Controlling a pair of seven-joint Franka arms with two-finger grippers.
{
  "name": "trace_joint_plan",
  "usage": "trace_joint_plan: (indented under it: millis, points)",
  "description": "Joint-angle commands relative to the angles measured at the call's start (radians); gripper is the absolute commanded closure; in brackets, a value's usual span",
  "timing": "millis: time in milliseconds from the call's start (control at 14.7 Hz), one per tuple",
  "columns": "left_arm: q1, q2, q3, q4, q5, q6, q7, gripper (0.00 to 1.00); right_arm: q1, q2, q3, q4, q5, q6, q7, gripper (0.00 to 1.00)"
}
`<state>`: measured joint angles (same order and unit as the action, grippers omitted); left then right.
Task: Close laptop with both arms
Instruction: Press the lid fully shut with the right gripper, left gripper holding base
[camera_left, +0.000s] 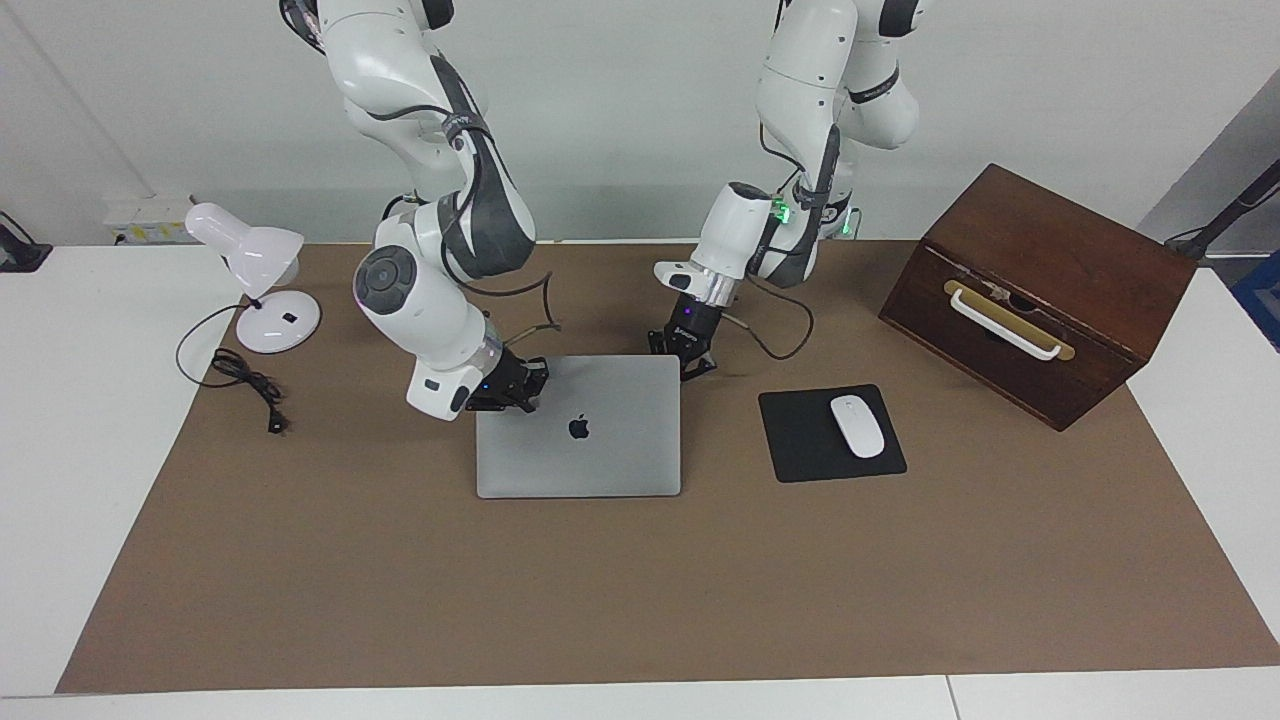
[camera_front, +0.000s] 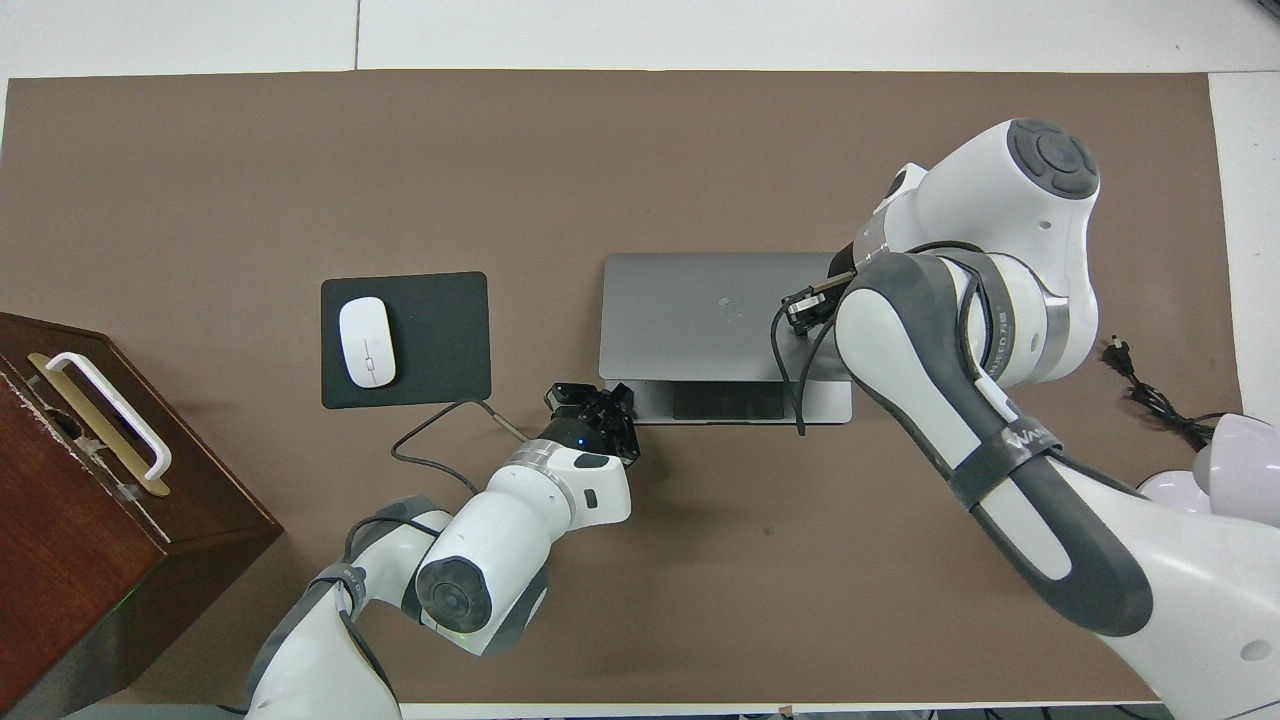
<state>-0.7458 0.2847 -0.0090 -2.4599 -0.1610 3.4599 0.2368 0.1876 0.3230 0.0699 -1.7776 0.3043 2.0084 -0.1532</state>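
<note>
Laptop (camera_left: 578, 440) lies on the brown mat (camera_left: 640, 600) at mid-bench, between the two arms. Its lid is lowered most of the way but not shut: in the overhead view a strip of the base with part of the dark trackpad (camera_front: 727, 403) shows at the edge nearest the robots. The apple logo on the lid faces up.

Right claw (camera_left: 508, 396) rests on the lid's corner toward the right arm's end of the bench; its fingertips are together and it grips nothing. In the overhead view this claw is largely hidden by its own arm.

Left claw (camera_left: 692, 362) sits low at the laptop's corner nearest the robots, toward the left arm's end; its fingertips are likewise together with nothing held. Whether it touches the base cannot be told.

Black mousepad (camera_left: 830, 433) carrying a white mouse (camera_left: 857, 426) lies beside the laptop, toward the left arm's end. A wooden box (camera_left: 1040, 290) with a white handle stands at that end. A white desk lamp (camera_left: 255, 275) and its black cord (camera_left: 245, 385) sit at the right arm's end.
</note>
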Motion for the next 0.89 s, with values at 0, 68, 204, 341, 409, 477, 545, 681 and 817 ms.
trace_joint_plan:
  millis: [0, 68, 204, 341, 409, 477, 545, 681, 817]
  points:
    - [-0.003, 0.085, 0.02, -0.053, -0.017, -0.027, 0.038, 1.0, -0.004, -0.03, 0.005, -0.062, 0.01, 0.036, 0.023, 1.0]
    - [-0.003, 0.085, 0.02, -0.053, -0.017, -0.027, 0.038, 1.0, 0.0, -0.035, 0.005, -0.068, 0.01, 0.041, 0.032, 1.0]
    - [-0.003, 0.085, 0.02, -0.053, -0.017, -0.027, 0.038, 1.0, 0.009, -0.035, 0.005, -0.075, 0.01, 0.044, 0.052, 1.0]
    - [-0.003, 0.085, 0.021, -0.053, -0.017, -0.027, 0.038, 1.0, 0.009, -0.038, 0.005, -0.1, 0.006, 0.065, 0.052, 1.0]
    - [-0.003, 0.085, 0.021, -0.053, -0.017, -0.027, 0.038, 1.0, 0.009, -0.038, 0.005, -0.106, 0.006, 0.069, 0.052, 1.0]
    - [-0.003, 0.085, 0.021, -0.053, -0.017, -0.027, 0.039, 1.0, 0.007, -0.039, 0.005, -0.108, 0.006, 0.069, 0.052, 1.0]
    - [-0.003, 0.085, 0.021, -0.053, -0.017, -0.027, 0.039, 1.0, 0.009, -0.039, 0.005, -0.108, 0.006, 0.069, 0.053, 1.0]
    - [-0.003, 0.085, 0.021, -0.053, -0.017, -0.027, 0.039, 1.0, 0.009, -0.041, 0.005, -0.111, 0.006, 0.069, 0.053, 1.0]
    - [-0.003, 0.085, 0.021, -0.053, -0.017, -0.027, 0.045, 1.0, 0.009, -0.041, 0.005, -0.112, 0.006, 0.069, 0.053, 1.0]
